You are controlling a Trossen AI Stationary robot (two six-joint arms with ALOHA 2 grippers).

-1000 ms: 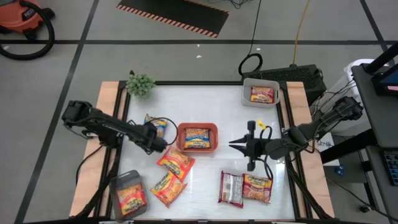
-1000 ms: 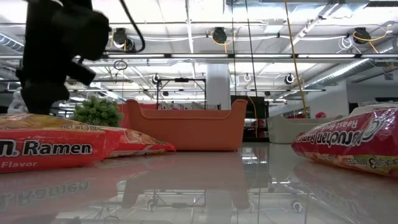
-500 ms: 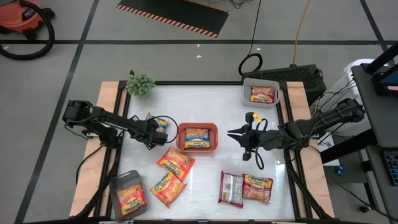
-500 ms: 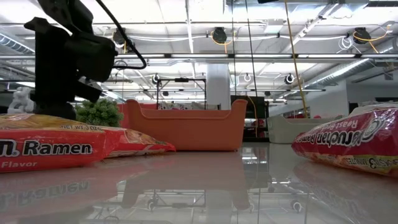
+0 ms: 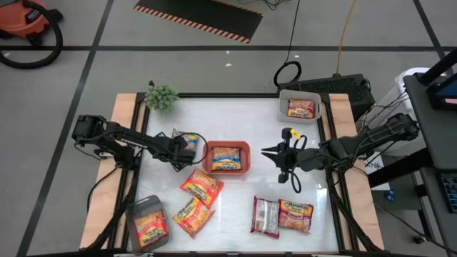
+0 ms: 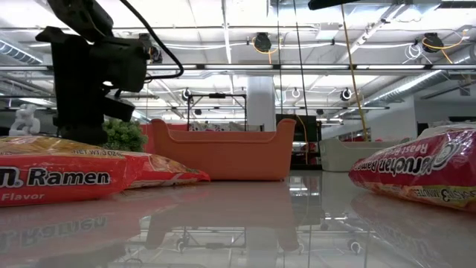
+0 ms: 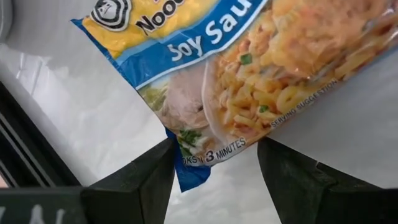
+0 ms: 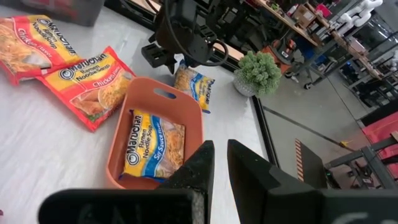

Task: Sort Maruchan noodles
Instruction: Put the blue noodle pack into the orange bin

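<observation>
White and glossy, the surface (image 5: 235,114) carries my noodle packets from above: a blue-yellow packet (image 5: 187,142) at my left jaws (image 5: 187,149), another blue-yellow one (image 5: 226,158) in the orange tray (image 5: 227,145), two orange packets (image 5: 197,200) nearer the front, a red packet (image 5: 295,215) beside a white-backed one (image 5: 266,215), one in the grey bin (image 5: 300,96), one in the dark grey tray (image 5: 148,227).

Low view: an orange packet (image 6: 59,177) lies left, a red one (image 6: 420,175) right.

Left wrist view: my jaws stand open, a fingertip (image 7: 152,171) either side of the packet's (image 7: 249,74) corner, not clamped.

Right wrist view: my right jaws (image 8: 221,162) are almost closed, empty, to the right of the orange tray (image 8: 155,102).
</observation>
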